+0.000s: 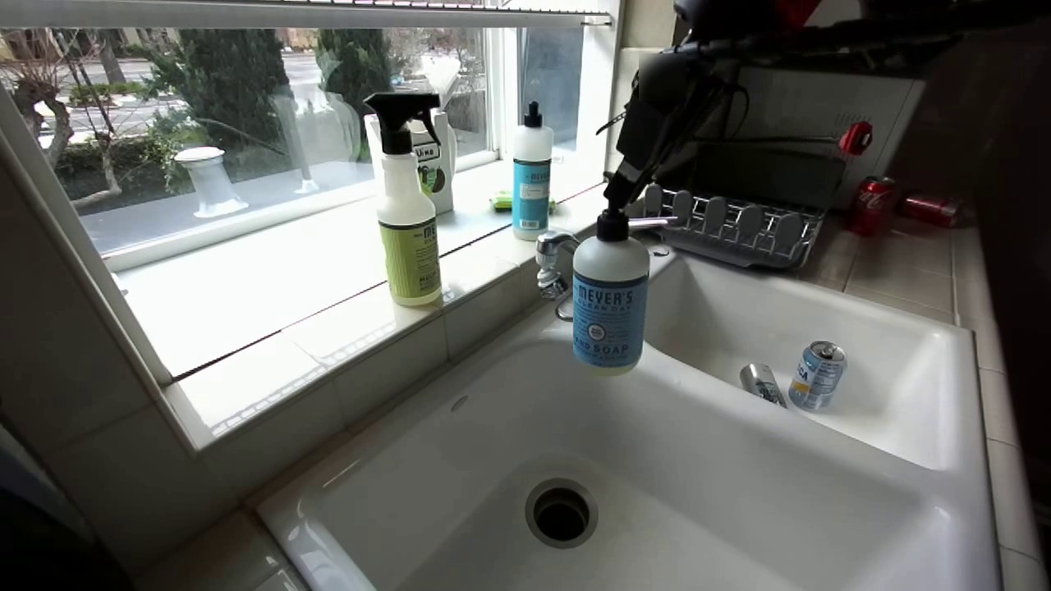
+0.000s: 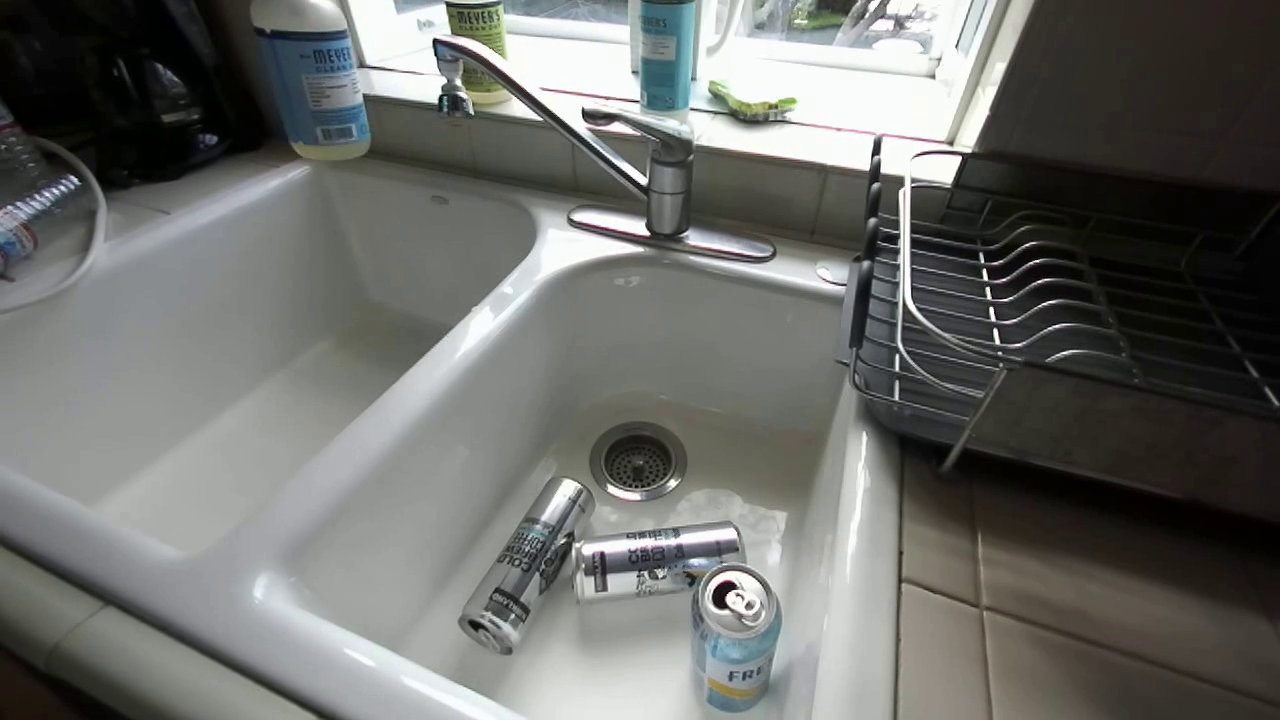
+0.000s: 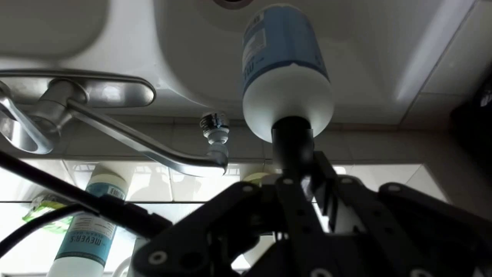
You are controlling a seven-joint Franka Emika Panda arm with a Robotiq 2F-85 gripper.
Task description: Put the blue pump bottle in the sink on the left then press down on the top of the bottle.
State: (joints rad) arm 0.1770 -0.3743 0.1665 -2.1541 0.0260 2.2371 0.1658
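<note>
Spreading over the lower half of the frame in an exterior view, the white sink (image 1: 673, 525), a round dark drain (image 1: 562, 513) in its floor, lies below a tiled sill (image 1: 337, 349) and a bright window (image 1: 271, 107); a smaller white basin (image 1: 895, 394) adjoins it at centre right, with a tiled counter (image 1: 895, 267) beyond. Two red cans (image 1: 872, 205) at upper right show there alone. A metal strainer (image 2: 638, 461) near mid-frame appears solely in an exterior view, where two silver cans (image 2: 527, 565) lie lower down and the blue pump bottle (image 2: 315, 85), at upper left, is cut by the top edge. Just right of centre in an exterior view, the gripper (image 1: 617, 203) is clamped on the bottle's black pump top (image 1: 612, 226), and the bottle hangs in the air over the sink. It is upright in both exterior views, pump end up and base down, long axis close to vertical; in the wrist view that axis runs up the frame, leaning slightly left, base nearest the top edge. Which way the pump top faces cannot be told.
</note>
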